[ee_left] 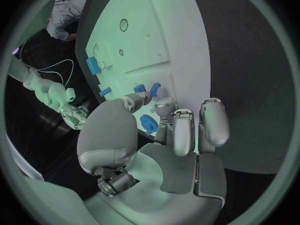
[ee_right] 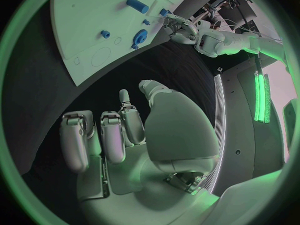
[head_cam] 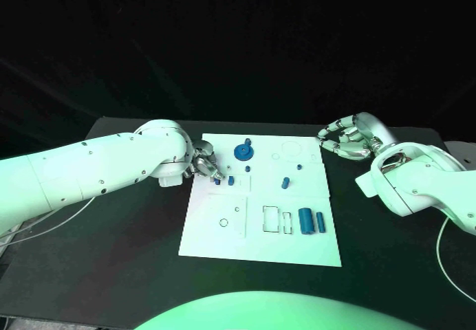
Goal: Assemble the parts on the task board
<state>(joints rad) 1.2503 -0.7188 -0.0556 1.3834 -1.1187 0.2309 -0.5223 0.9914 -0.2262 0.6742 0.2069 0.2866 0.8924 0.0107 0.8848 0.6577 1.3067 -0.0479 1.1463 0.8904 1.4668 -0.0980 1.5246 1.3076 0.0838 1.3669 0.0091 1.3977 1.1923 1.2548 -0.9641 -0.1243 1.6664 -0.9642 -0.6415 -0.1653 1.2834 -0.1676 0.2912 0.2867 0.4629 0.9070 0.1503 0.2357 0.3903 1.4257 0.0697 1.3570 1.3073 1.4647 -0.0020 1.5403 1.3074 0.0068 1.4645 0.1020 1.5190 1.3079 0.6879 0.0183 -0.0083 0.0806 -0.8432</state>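
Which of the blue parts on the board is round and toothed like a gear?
The blue gear near the far edge of the task board, just beyond the left hand. It is a wide disc; the other blue parts are small pegs, blocks or cylinders.

Readable text: you will find none in any view.
Task board (head_cam: 298, 237): you see thin outlined shapes drawn on its white face, with no letters or numbers that can be made out.
Blue parts (head_cam: 312, 221): no marks or labels on them.
Hands and arms: no brand or number legible on them.
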